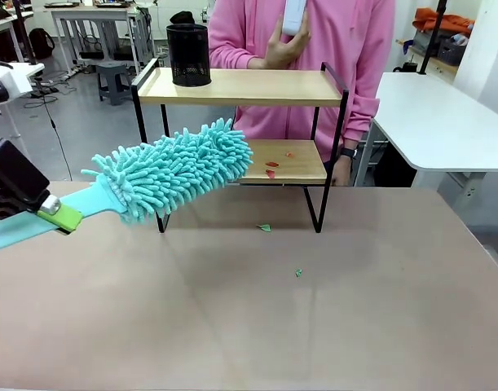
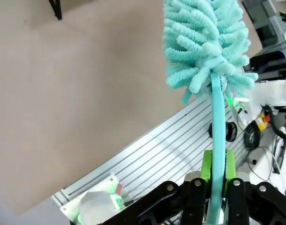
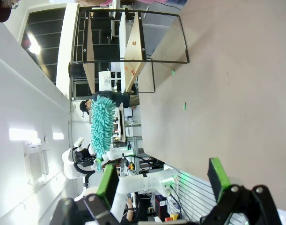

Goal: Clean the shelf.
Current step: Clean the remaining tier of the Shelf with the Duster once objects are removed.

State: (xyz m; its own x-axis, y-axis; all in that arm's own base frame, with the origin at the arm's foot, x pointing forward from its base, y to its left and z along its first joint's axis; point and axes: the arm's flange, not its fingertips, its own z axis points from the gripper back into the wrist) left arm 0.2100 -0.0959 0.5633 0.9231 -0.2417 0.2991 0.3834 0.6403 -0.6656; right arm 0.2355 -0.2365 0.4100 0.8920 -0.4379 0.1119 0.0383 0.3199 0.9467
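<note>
Left gripper [image 1: 59, 215] pinches the duster [image 1: 175, 169] handle; right gripper [image 3: 162, 177] hangs spread, empty. Shelf [image 1: 257, 86] at twelve o'clock on the desk [image 1: 354, 309]. Danger: the fluffy head at its nine o'clock could snag the frame and topple the black cup [image 1: 188, 54].

Fluffy teal duster [image 1: 179, 169] across lower-left opening of two-tier wooden black-framed shelf [image 1: 257, 86], black mesh cup [image 1: 188, 55] at top left, table [image 1: 330, 318] in front open.

Black mesh cup [image 1: 188, 54] stands before the person in pink [image 1: 346, 49]; one green scrap [image 1: 264, 227], another nearer [image 1: 297, 273], apart on the brown surface [image 1: 354, 326]; white desk [image 1: 444, 114] off right.
</note>
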